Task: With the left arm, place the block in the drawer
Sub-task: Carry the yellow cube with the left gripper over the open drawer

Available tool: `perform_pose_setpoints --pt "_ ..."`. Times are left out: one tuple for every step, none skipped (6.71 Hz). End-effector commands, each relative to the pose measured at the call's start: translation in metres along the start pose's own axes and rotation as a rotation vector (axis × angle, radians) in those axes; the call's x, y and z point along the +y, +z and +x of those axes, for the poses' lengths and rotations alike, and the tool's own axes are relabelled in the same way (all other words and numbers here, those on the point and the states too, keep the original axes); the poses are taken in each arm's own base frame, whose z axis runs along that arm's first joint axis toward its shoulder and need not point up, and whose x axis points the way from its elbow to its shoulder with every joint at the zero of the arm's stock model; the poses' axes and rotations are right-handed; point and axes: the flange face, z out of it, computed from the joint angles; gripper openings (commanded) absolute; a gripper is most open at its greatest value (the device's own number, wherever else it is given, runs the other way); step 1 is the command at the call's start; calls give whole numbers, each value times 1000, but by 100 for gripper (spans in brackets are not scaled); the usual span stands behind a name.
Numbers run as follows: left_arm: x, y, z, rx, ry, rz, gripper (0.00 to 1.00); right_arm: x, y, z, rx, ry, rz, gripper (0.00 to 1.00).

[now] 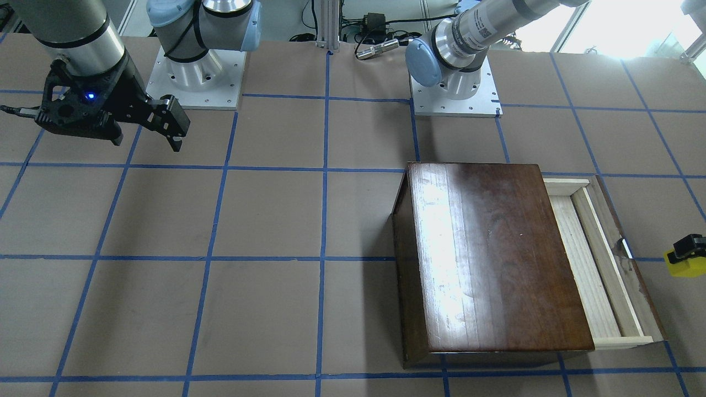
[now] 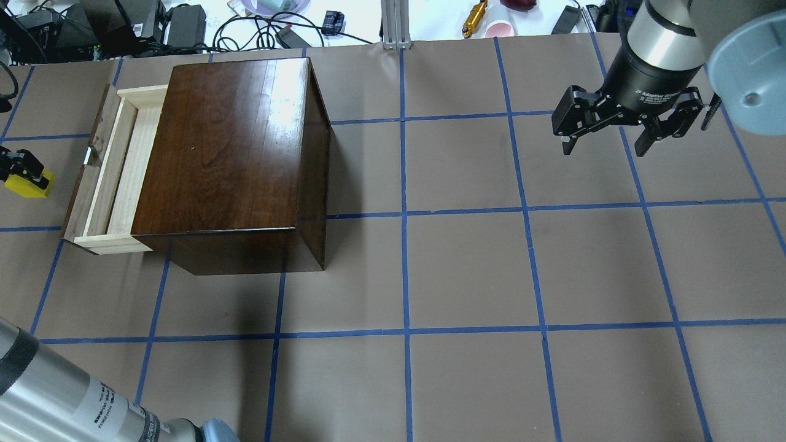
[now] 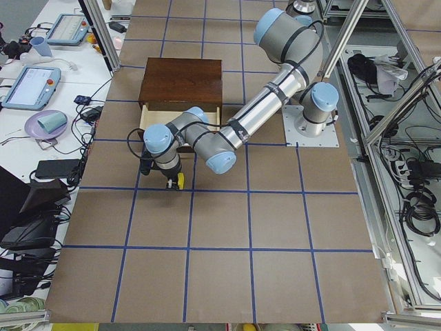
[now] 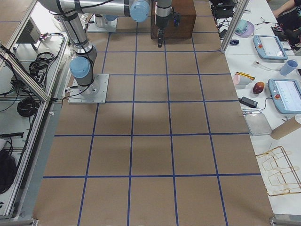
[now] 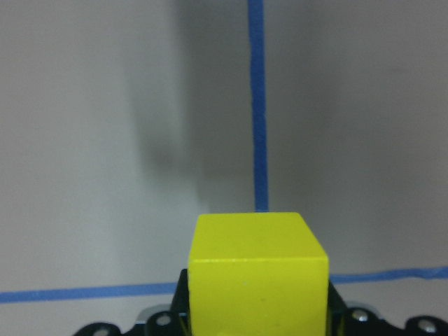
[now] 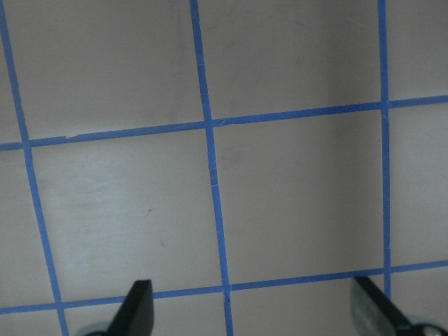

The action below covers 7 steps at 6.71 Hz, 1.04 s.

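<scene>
While the left hand [image 1: 688, 249] grips the yellow block [image 1: 684, 267] well in from the left-end edge of the desk [image 1: 276, 220], the drawer [image 1: 579, 259] waits beside it, pulled only partway out of the dark wooden box [image 1: 496, 253] that sits toward the desk's far side. The block is outside the drawer, just beyond its brown front panel and near the small metal pull [image 1: 626, 247]. The right hand [image 2: 605, 146] hangs with its jaws spread wide and nothing between them, over the desk on the other side of the box.

From the room, the trouble looks likely to come from the narrow opening. Only a slim strip of pale tray shows between the front panel and the box's top. A carry that runs too low could catch the panel or the pull and shove the drawer shut. A descent that lands off-centre could jam a finger against the panel or the box edge. Letting go too soon would drop the block onto the panel's rim or the desk, and a cube dropped from height may bounce out of so shallow a tray. The block is clear of the desk surface.
</scene>
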Motion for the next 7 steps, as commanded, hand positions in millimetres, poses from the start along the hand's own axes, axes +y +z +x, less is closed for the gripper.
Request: perform_pose_setpoints --pt "17 -53 40 23 -11 -41 27 0 0 0 0 0 0 100" --pt "20 -71 61 20 -11 -41 26 0 0 0 0 0 0 100" --pt "16 -89 93 14 -29 -40 27 0 0 0 0 0 0 100" --pt "9 -106 134 2 -42 -33 27 0 0 0 0 0 0 100" --pt "3 -114 166 4 -82 -28 27 0 1 0 0 0 -2 100" --pt "-1 -111 201 9 -102 -36 27 0 0 0 0 0 0 100" --pt "-5 -104 226 11 -119 -42 27 0 0 0 0 0 0 100"
